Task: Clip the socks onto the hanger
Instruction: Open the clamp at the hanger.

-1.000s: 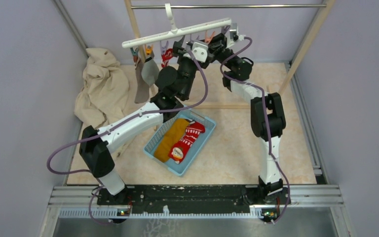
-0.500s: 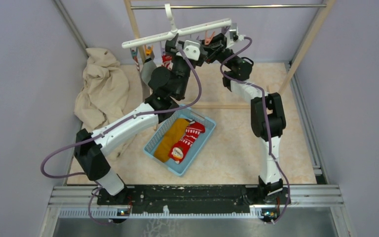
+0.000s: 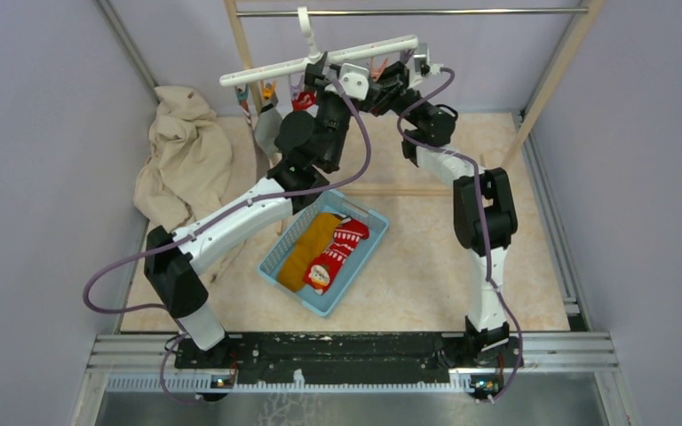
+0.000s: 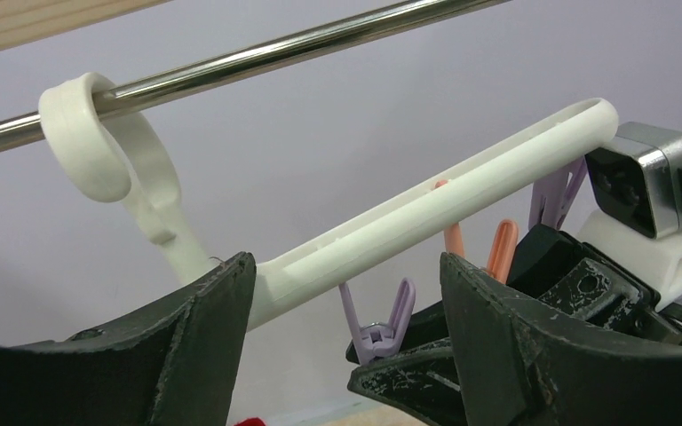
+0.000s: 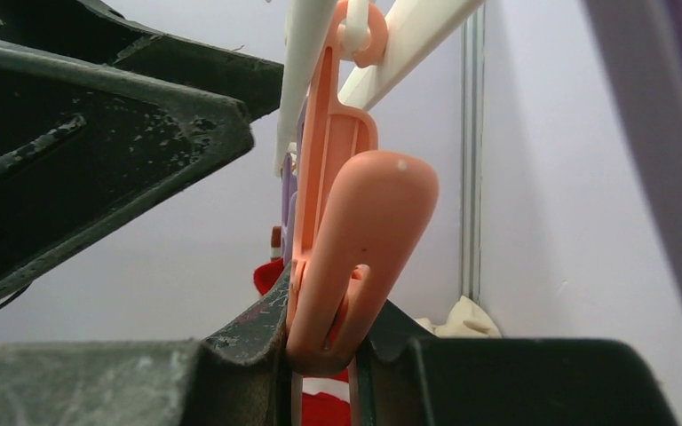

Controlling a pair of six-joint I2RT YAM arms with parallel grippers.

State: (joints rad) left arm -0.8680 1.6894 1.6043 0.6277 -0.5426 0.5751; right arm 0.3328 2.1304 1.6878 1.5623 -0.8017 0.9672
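Evidently neither sock clipped yet: yellow sock [image 3: 305,253], red sock [image 3: 338,252] lie in basket [image 3: 356,267] at counter [image 3: 426,266] centre, 6 o'clock of hanger [image 3: 266,70]. At hanger, left end effector [image 4: 346,271] released, empty; right end effector [image 5: 324,355] clenched on orange peg [image 5: 355,213]. Both pickups and clippings remain.

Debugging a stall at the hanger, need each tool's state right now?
Left tool: open, holding nothing.
Right tool: closed on the orange peg.

even, bright, soft-shadowed light throughout; the near orange peg [image 5: 355,222] in the right wrist view looks slightly blurred.
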